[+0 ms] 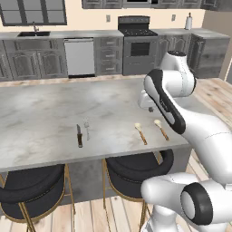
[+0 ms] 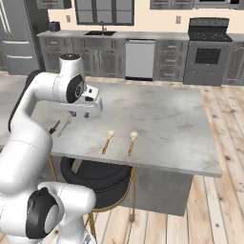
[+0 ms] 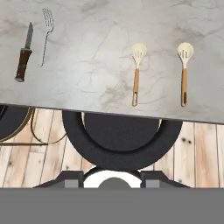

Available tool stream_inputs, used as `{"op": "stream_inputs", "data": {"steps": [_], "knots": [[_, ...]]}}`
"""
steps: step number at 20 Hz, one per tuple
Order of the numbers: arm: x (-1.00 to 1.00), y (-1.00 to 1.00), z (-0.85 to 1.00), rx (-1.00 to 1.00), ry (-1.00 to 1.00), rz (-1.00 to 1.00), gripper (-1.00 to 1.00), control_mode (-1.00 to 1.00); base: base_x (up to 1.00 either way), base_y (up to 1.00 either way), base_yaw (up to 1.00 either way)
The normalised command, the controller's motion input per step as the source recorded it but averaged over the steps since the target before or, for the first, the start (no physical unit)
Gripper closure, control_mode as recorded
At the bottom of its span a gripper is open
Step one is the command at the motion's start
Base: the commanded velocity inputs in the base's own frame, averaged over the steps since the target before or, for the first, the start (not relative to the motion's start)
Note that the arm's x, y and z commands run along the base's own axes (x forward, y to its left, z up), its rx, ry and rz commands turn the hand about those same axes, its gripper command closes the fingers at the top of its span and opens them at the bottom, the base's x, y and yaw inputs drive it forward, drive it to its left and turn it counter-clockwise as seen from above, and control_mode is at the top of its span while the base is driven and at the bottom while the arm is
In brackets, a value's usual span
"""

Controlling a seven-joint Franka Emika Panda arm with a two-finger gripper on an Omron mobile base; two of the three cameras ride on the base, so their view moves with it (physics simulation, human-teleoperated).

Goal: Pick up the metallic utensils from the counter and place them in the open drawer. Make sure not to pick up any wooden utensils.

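In the left base view, the surface [image 1: 54,108] carries four utensils in a row near its near edge. The knife [image 1: 79,135] lies just beside the fork [image 1: 86,129], both pointing away from that edge, apart from each other. Toward the right corner lie the two wooden utensils, one [image 1: 140,133] left of the other [image 1: 161,129], pale heads away from the edge. The arm's bulk hides the gripper's fingers here, so I cannot tell how far they stand apart.

In the right base view, the gripper [image 2: 79,114] hangs above the surface [image 2: 162,114], over the left part of it, well away from the fork [image 2: 65,127] and knife [image 2: 54,127]. Its fingers are too small to judge, and nothing is seen in them. The wooden utensils [image 2: 107,141] [image 2: 131,142] lie side by side near the near edge.

In the hand view, the knife [image 3: 24,53] and fork [image 3: 46,36] lie at upper left, the wooden utensils [image 3: 137,73] [image 3: 184,72] to the right, handles toward the surface's edge. Below that edge sits a round dark stool [image 3: 120,135] on wooden floor [image 3: 205,153].
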Motion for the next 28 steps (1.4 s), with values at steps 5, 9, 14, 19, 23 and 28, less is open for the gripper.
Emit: {"op": "stream_inputs", "data": {"steps": [5,9,14,19,23,28], "knots": [[0.09,0.15,-0.03,0.00,0.00,-0.02,-1.00,-1.00,0.00,0.00,0.00],[0.45,0.78,-0.08,-0.02,0.00,-0.16,-1.00,-1.00,0.00,0.00,0.00],[0.63,0.96,-0.24,0.00,0.00,-0.14,-1.00,-1.00,0.00,0.00,0.00],[0.62,0.96,-0.49,-0.02,0.00,-0.09,-1.00,-1.00,0.00,0.00,0.00],[0.51,0.70,-0.48,-0.01,0.01,-0.07,-1.00,-1.00,0.00,0.00,0.00],[0.11,0.35,-0.23,-0.02,0.02,-0.03,-1.00,-1.00,0.00,0.00,0.00]]}}
